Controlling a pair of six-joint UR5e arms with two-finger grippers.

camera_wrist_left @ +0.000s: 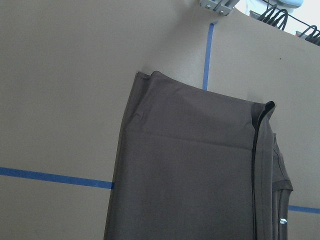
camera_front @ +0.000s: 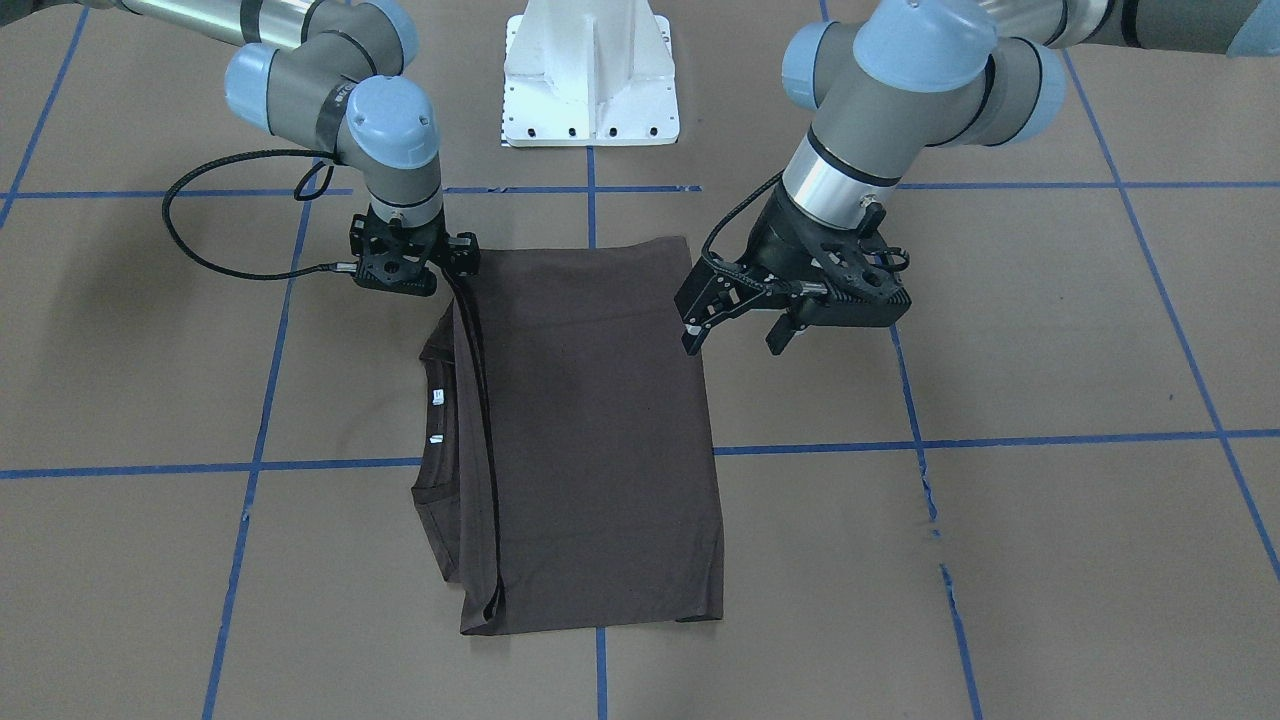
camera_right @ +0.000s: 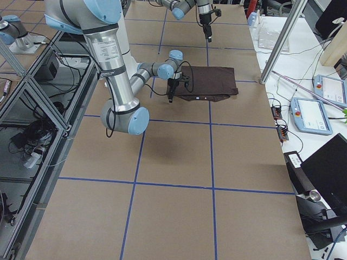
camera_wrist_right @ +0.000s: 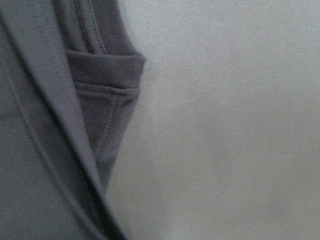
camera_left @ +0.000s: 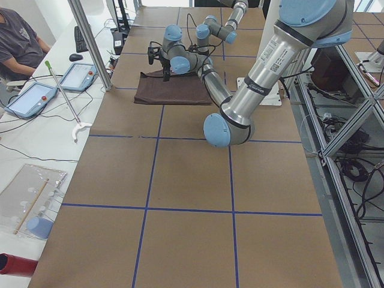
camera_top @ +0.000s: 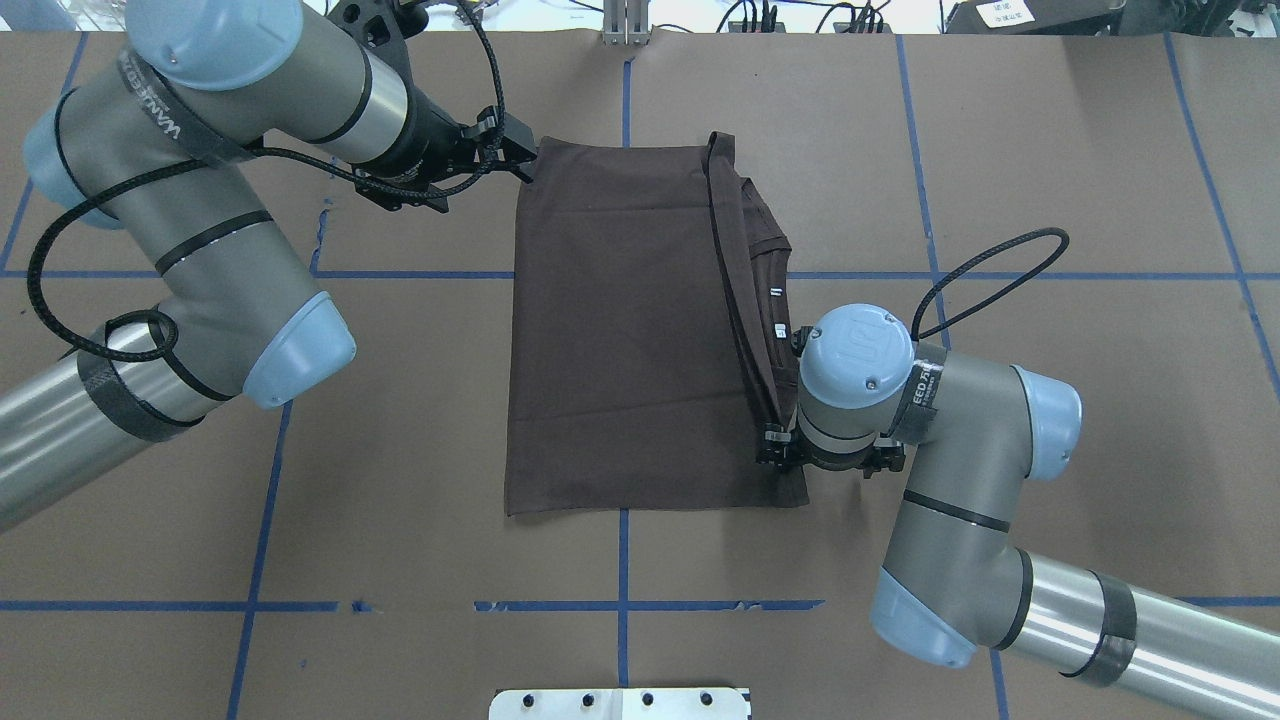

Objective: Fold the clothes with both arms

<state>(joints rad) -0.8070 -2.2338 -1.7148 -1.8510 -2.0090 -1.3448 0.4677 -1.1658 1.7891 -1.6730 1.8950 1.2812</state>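
The dark brown-grey T-shirt [camera_front: 600,420] lies folded into a long rectangle on the brown table [camera_front: 1000,560]. Its collar and white neck tag [camera_front: 437,397] show under the folded edge on my right side. The shirt also shows in the overhead view [camera_top: 620,330] and the left wrist view [camera_wrist_left: 190,175]. My left gripper [camera_front: 735,335] is open and empty, raised above the shirt's left edge. My right gripper [camera_front: 440,275] is low at the shirt's near right corner [camera_top: 790,480]. Its fingers are open, so it does not grip. The right wrist view shows only blurred cloth [camera_wrist_right: 45,150] and table.
The white pedestal base [camera_front: 590,75] stands at the table's robot side. Blue tape lines [camera_front: 1000,440] cross the table. In the left side view an operator [camera_left: 18,42] sits beyond the table's far edge, with tablets [camera_left: 30,99] beside them.
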